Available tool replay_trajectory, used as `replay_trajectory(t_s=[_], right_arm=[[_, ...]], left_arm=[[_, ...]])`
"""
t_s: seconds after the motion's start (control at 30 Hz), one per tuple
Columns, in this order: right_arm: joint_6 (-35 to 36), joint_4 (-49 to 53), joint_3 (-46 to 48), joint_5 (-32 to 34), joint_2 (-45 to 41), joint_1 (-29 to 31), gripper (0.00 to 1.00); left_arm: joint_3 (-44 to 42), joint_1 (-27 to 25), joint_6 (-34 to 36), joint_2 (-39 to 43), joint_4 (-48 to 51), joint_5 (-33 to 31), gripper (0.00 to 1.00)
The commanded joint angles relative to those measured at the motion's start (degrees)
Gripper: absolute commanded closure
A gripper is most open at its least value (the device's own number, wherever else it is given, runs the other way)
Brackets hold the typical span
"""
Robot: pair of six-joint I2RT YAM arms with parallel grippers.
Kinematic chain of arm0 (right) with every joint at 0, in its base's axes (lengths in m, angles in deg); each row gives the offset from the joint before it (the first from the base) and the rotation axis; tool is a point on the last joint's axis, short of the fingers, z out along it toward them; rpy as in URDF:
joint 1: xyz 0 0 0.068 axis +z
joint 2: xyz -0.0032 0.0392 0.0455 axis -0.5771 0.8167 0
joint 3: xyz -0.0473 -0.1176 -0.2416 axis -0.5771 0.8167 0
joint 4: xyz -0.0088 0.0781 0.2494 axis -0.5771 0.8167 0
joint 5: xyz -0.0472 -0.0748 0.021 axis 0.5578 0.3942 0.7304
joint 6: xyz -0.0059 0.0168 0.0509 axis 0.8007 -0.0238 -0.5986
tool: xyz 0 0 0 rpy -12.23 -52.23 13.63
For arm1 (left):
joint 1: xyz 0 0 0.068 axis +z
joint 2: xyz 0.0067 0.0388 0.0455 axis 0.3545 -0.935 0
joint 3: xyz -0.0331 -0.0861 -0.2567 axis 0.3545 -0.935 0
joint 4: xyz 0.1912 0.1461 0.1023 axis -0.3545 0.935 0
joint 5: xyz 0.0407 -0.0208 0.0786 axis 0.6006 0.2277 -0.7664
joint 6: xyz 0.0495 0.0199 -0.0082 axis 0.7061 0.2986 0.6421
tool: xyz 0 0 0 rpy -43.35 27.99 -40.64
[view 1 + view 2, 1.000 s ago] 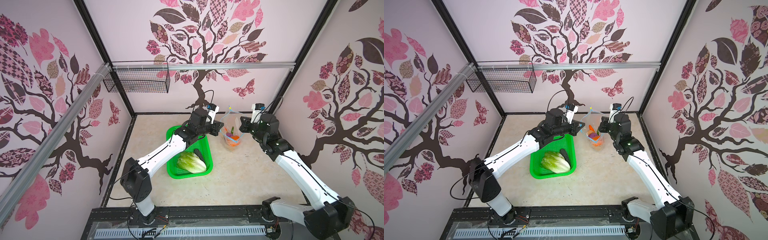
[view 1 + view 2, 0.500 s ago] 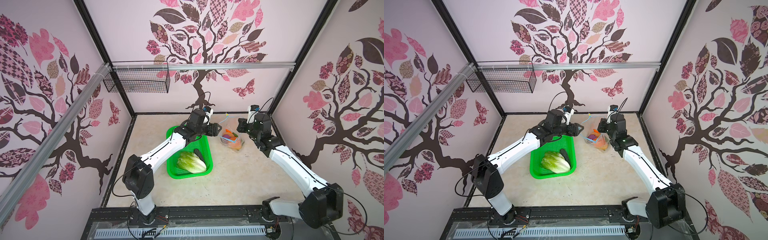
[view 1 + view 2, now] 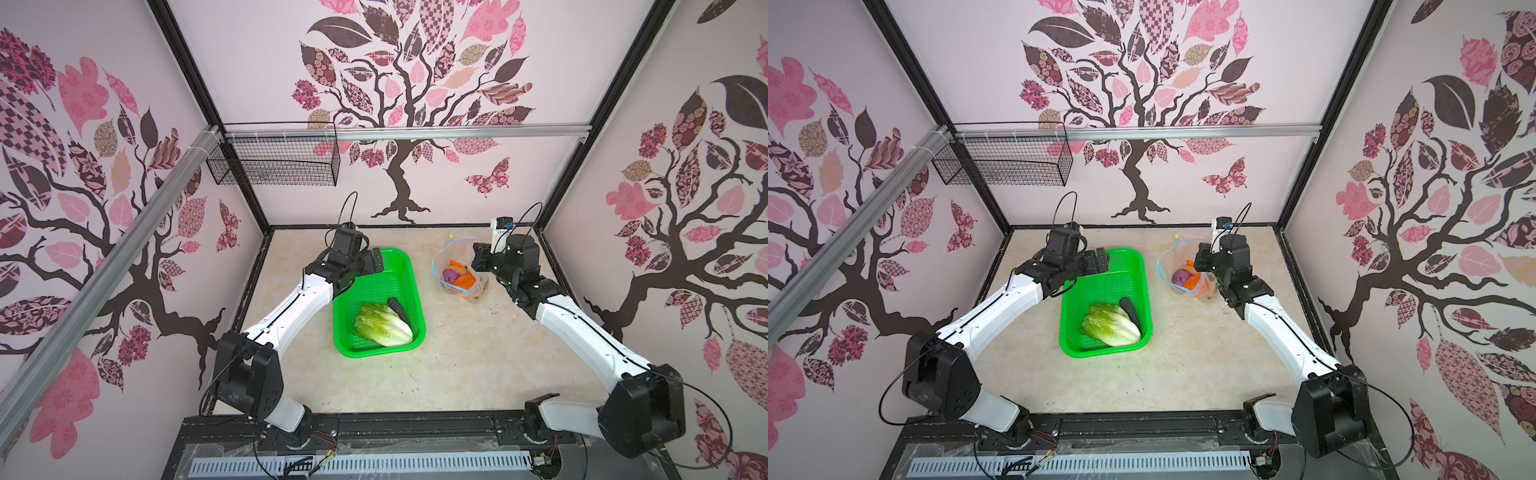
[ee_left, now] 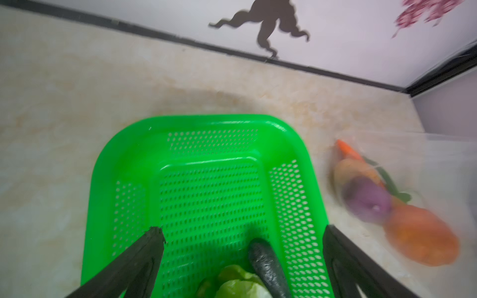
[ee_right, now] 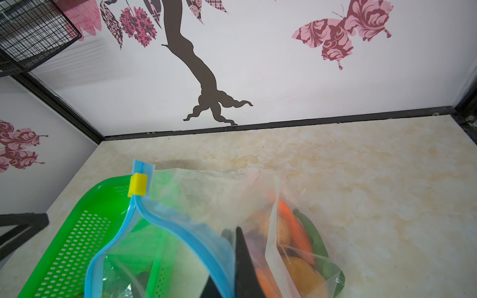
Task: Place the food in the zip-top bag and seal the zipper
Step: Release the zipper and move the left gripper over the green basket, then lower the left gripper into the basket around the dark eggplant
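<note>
Your left tool (image 3: 375,262) hung over the far end of the green basket (image 3: 417,299), its 2 fingers (image 4: 142,260) spread wide apart with nothing between them. From the left wrist view you looked down past those fingers into the basket, where the cabbage (image 4: 237,283) and the dark piece (image 4: 267,265) lay side by side and touching. In both top views those 2 sat at the near end of the basket, the cabbage filling most of the width and the dark piece on its right, nearer the wall.

Your right tool (image 3: 478,261) had its fingers pressed together on the edge of the bag (image 3: 459,251), right at the mouth, and it held that edge up off the bench (image 3: 457,353). The bag stood to the right of the basket, near it but apart from it in the top views, with its bottom resting on the bench. The zipper (image 5: 167,222), a light blue strip, curved in an open loop, so the mouth gaped; the yellow tab (image 5: 138,184) sat at the far end of the strip. Inside the bag you could see the carrot (image 3: 459,264), the purple onion (image 3: 449,275) and the pumpkin (image 3: 464,281) heaped together at the bottom, with a green piece (image 5: 317,242) beside the carrot. You could not tell from the blurred wrist view whether more lay under them.
</note>
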Motion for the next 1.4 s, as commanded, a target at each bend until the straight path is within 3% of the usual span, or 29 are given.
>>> replay_trajectory(t_s=[0.0, 0.5, 0.67, 0.83, 0.93, 1.2, 1.37], right_arm=[[0.9, -1.2, -0.1, -0.29, -2.54, -0.32, 1.0], [1.5, -1.83, 0.68, 0.61, -4.02, -0.32, 1.0], [1.57, -2.05, 0.78, 0.6, -4.19, -0.32, 1.0], [1.34, -2.51, 1.04, 0.16, -4.2, -0.32, 1.0], [1.37, -2.59, 1.13, 0.07, -4.28, -0.32, 1.0], [1.59, -2.63, 1.14, 0.37, -4.46, -0.28, 1.0], [1.68, -2.95, 1.4, 0.37, -4.46, -0.32, 1.0]], left_arm=[[-3.86, 1.09, -4.35, -1.16, -0.52, 0.96, 0.02], [-3.87, 1.52, -6.83, -11.7, -0.44, 9.16, 0.02], [-0.6, -0.79, -1.43, -13.13, 3.77, 11.02, 0.02], [7.32, -6.91, 12.11, -17.17, 15.46, 1.9, 0.02], [11.46, -9.18, 16.09, -21.11, 20.2, -2.21, 0.02], [14.25, -10.44, 19.37, -25.34, 21.95, -6.64, 0.02], [13.22, -10.4, 19.19, -26.53, 19.99, -16.1, 0.02]])
